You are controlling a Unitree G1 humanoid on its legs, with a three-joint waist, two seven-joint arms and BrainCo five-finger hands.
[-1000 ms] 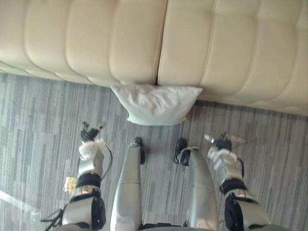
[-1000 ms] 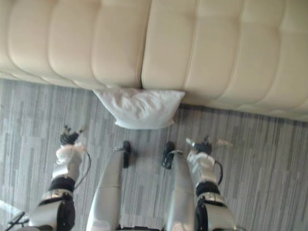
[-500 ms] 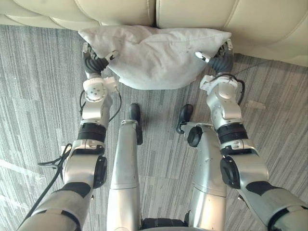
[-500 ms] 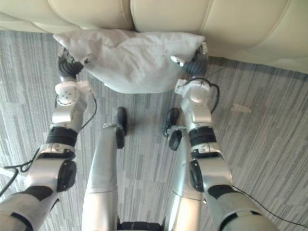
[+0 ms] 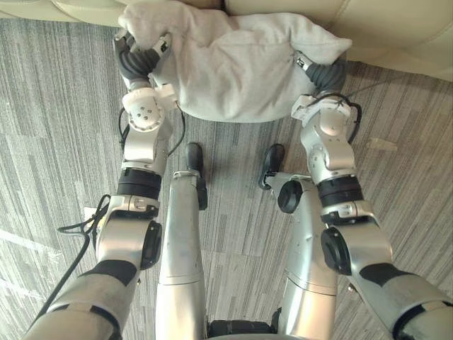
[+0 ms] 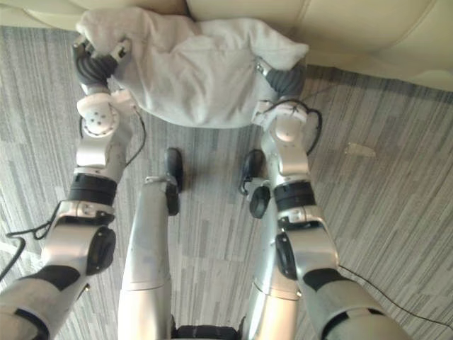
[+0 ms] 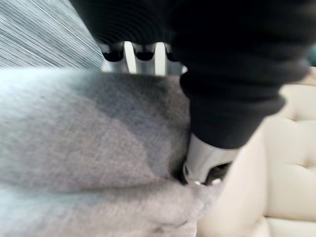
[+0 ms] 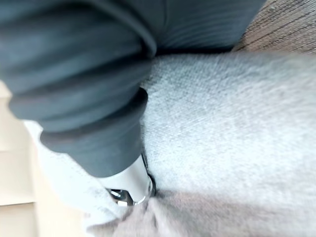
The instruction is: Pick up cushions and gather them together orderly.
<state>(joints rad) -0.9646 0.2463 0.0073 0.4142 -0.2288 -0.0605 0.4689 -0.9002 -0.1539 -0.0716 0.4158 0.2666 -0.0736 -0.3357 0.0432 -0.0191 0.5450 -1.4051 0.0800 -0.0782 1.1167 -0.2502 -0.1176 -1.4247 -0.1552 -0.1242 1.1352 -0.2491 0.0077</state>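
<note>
Grips the pale grey cushion at its two short ends, left hand on the robot's left end and right hand on the right end, neither one nearer than the other. Lies crosswise to both arms, long axis from left to right, along the front of the cream sofa and touching it. Sits between the two hands and just ahead of them, bulging in the middle above the striped grey floor; hard to tell whether fully clear of that floor. On the left, wraps fingers round the far side of the corner and presses the thumb into the cloth, so closed on the cushion. On the right, digs the thumb into a fold, with the remaining fingers hidden behind the bunched corner; judged a pinch as well. Probably calls next for an even lift, raising both ends together to keep that long axis level and to avoid dragging cloth out of either pinch.
</note>
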